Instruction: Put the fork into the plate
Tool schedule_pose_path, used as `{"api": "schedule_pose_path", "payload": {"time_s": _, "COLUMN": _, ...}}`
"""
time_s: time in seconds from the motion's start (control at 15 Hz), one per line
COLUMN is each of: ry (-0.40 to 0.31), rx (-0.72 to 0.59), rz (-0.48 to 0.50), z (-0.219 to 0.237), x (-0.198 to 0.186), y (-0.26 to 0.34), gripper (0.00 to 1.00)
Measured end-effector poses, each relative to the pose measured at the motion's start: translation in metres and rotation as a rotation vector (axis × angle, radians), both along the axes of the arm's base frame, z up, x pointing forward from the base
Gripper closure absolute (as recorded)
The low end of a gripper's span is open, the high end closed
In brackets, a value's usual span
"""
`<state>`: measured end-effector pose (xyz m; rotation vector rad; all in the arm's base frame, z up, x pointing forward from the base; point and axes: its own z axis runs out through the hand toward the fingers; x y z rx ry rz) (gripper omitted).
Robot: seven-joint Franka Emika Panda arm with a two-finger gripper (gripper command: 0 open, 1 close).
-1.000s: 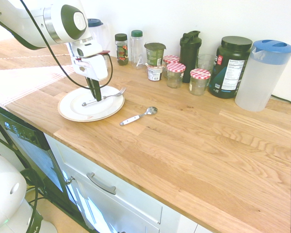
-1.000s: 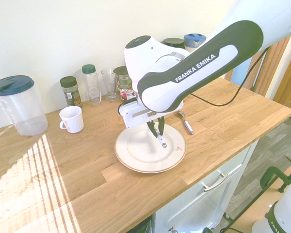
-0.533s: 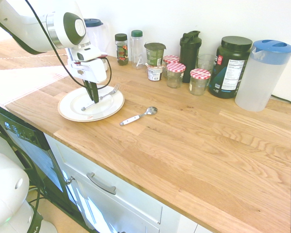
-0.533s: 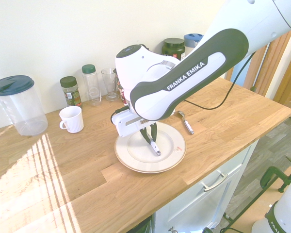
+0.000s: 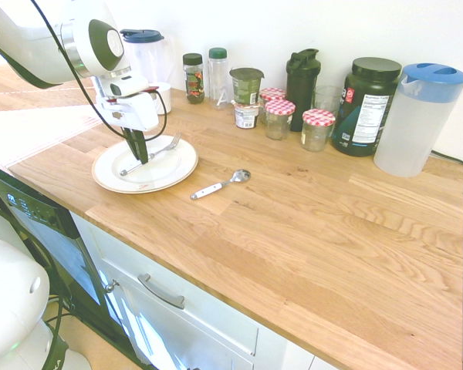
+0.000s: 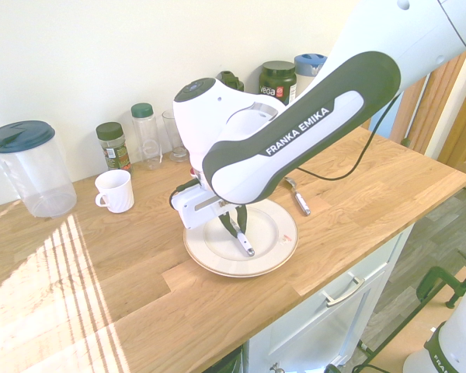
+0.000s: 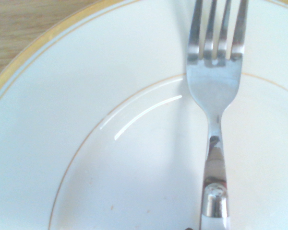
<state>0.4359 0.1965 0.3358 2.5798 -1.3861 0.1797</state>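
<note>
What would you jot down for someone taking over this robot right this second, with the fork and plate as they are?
Gripper: shut on the fork, low over the plate.
Fork: slanted across the plate, tines toward the jars; whether it touches the plate is unclear.
Done: fork brought over the plate.
Left: lower if needed, open the fingers, lift the arm away.
Spoon lies on the counter beside the plate; leave it.

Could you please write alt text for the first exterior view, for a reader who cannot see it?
A white robot arm's gripper holds a fork low over a white plate near the left end of a wooden kitchen counter. A white-handled spoon lies on the counter beside the plate, and jars, bottles and two pitchers line the back wall.
</note>
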Motion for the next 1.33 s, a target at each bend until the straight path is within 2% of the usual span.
{"api": "schedule_pose_path", "payload": {"time_s": 0.93, "ry": 0.038, "rx": -0.008, "rz": 0.0, "z": -0.002, "x": -0.005, "y": -0.004, "gripper": 0.0}}
{"api": "schedule_pose_path", "payload": {"time_s": 1.2, "ry": 0.018, "rx": 0.01, "rz": 0.016, "z": 0.001, "x": -0.015, "y": -0.006, "gripper": 0.0}}
{"api": "schedule_pose_path", "payload": {"time_s": 1.33, "ry": -0.013, "rx": 0.026, "rz": 0.038, "z": 0.005, "x": -0.022, "y": -0.007, "gripper": 0.0}}
